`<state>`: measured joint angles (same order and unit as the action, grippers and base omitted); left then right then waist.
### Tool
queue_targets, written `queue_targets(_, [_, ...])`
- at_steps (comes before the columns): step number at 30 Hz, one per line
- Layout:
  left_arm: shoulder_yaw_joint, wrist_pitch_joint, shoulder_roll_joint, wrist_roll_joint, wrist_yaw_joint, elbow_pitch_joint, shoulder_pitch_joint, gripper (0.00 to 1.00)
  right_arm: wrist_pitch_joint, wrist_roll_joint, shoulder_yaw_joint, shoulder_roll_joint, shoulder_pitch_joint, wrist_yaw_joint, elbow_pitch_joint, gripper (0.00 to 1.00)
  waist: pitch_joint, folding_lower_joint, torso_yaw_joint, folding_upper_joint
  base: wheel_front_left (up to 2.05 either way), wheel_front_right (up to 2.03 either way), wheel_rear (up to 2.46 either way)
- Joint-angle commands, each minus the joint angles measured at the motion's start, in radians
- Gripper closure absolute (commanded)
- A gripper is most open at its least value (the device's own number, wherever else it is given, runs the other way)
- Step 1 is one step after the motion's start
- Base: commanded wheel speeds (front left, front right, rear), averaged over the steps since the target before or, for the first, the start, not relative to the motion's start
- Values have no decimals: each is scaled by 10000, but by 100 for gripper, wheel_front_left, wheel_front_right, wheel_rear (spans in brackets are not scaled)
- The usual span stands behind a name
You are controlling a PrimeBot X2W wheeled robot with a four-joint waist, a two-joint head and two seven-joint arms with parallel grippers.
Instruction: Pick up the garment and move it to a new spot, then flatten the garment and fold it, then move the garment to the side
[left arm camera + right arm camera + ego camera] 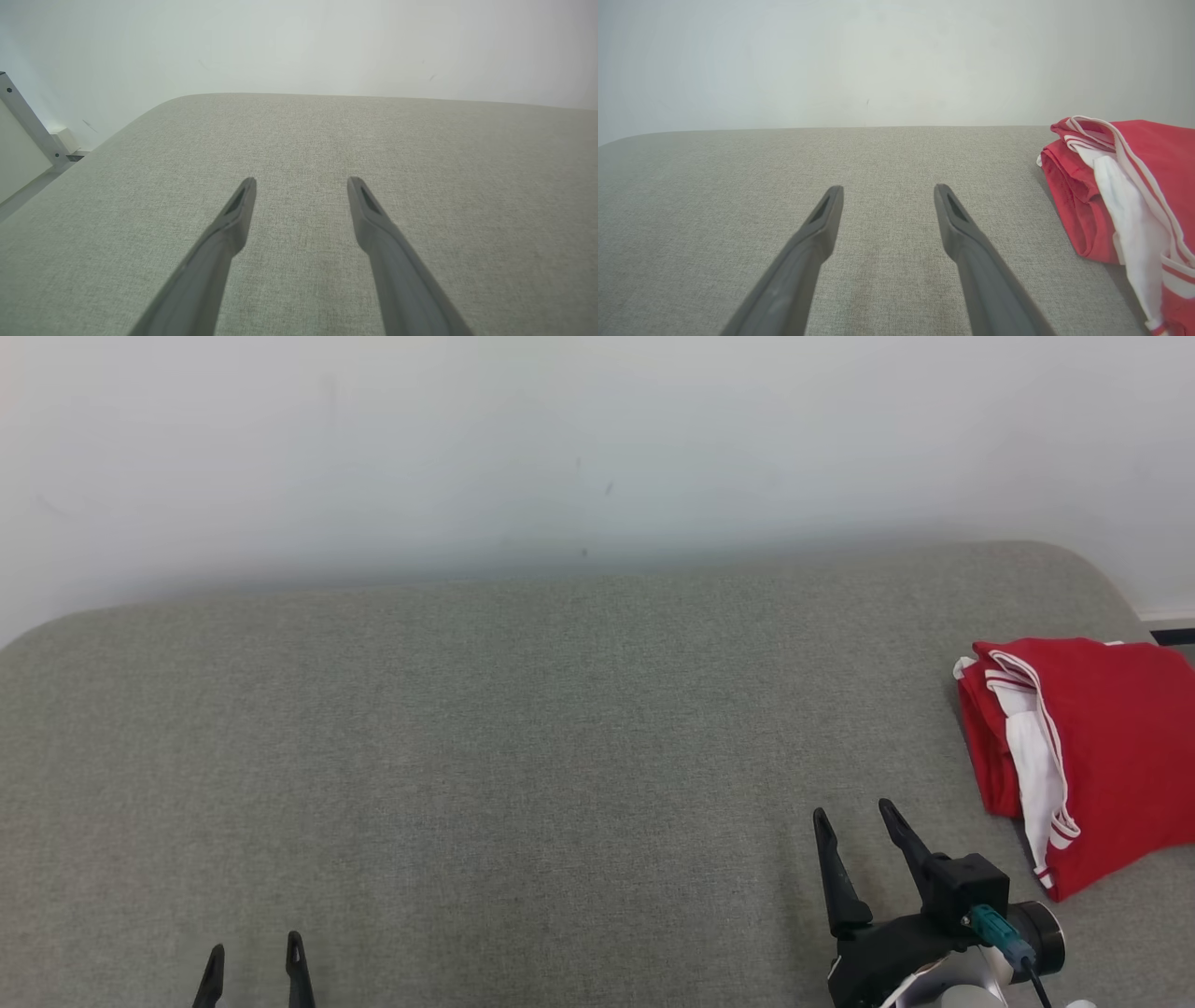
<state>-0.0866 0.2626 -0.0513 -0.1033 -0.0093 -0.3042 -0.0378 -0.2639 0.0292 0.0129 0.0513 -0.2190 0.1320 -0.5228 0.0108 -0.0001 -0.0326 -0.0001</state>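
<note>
text: none legible | labels: none | brands: none | numbers: none

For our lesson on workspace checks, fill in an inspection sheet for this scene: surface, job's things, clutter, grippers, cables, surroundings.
Surface: grey fabric table with rounded far corners.
Job's things: red garment with white trim, loosely folded, at the table's right side.
Clutter: nothing seen.
Grippers: left gripper open, holding nothing; right gripper open, holding nothing, left of the garment and apart from it.
Cables: black cable from a teal plug at the right wrist.
Surroundings: pale wall; metal frame beyond the table's left corner.
</note>
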Motion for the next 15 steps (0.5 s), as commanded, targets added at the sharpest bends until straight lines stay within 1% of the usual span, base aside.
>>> queue_targets(1, [-44,28,9,-66,-13,55,-57,0,4,14,22,-7,153,-33,52,0,-62,1,67,1,0,0,0])
queue_targets(7, [-138,28,11,-120,-135,181,-158,0,4,102,57,-7,226,-33,211,0,-15,1,116,1,0,0,0])
queue_targets(15, [-100,28,12,-161,-14,350,-173,0,4,18,171,-7,298,-33,332,0,141,1,73,1,0,0,0])
